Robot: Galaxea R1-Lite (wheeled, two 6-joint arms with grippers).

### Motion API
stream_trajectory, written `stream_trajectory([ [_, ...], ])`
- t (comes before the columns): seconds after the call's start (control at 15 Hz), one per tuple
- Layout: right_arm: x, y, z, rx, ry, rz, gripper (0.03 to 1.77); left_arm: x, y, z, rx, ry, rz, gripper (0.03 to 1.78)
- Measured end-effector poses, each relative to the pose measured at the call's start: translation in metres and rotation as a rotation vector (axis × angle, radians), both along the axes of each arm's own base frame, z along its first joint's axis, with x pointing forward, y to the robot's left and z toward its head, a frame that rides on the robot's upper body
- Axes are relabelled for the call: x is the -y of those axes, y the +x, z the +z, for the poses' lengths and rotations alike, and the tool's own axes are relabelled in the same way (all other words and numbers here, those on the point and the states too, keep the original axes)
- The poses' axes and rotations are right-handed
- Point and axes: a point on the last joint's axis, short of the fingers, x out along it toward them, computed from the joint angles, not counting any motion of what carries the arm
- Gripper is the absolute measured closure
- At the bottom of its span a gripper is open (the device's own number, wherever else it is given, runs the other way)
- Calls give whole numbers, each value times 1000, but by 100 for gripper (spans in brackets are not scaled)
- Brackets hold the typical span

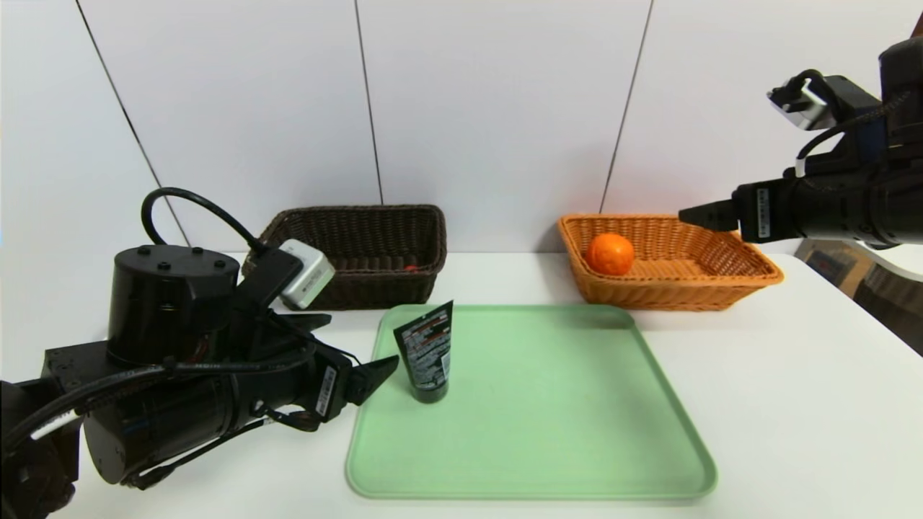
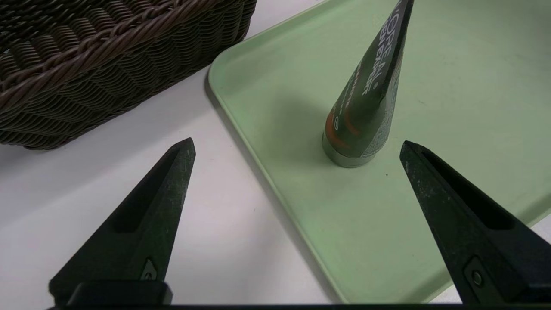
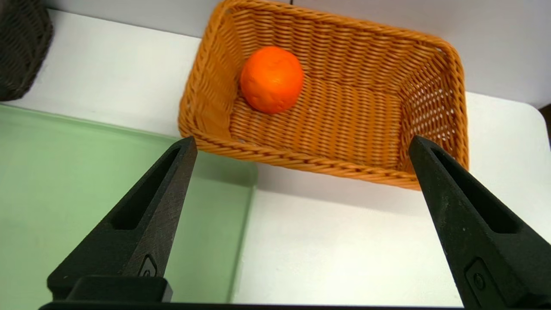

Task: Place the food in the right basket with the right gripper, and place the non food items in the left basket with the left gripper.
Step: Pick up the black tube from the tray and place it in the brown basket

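Left gripper (image 2: 297,146), jaws apart, approaches the upright tube (image 1: 425,353) on the tray (image 1: 548,432) (apparently untouched); next: straddle, close, carry to the brown basket (image 1: 360,252).

Tube (image 1: 425,353) upright on tray (image 1: 533,461), left part; orange (image 1: 609,254) in right basket (image 1: 750,277).

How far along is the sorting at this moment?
Done: the orange lies in the orange basket; the right tool is open above it. In hand: the open left tool is beside the upright black tube on the green tray. Left: move the tube into the brown basket.
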Motion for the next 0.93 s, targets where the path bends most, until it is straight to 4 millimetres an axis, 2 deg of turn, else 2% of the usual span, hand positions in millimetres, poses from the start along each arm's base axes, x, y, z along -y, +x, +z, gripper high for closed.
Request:
stream_trajectory([
  [0.2, 10, 0, -3, -7, 2, -35, 11, 4, -3, 0, -7, -9, -39, 12],
  [0.47, 13, -1, -8, -4, 4, -47, 11, 18, -3, -1, -29, -55, -67, 12],
  [0.93, 26, -11, -18, -26, 9, -78, 11, 49, 17, -18, 5, -134, -99, 12],
])
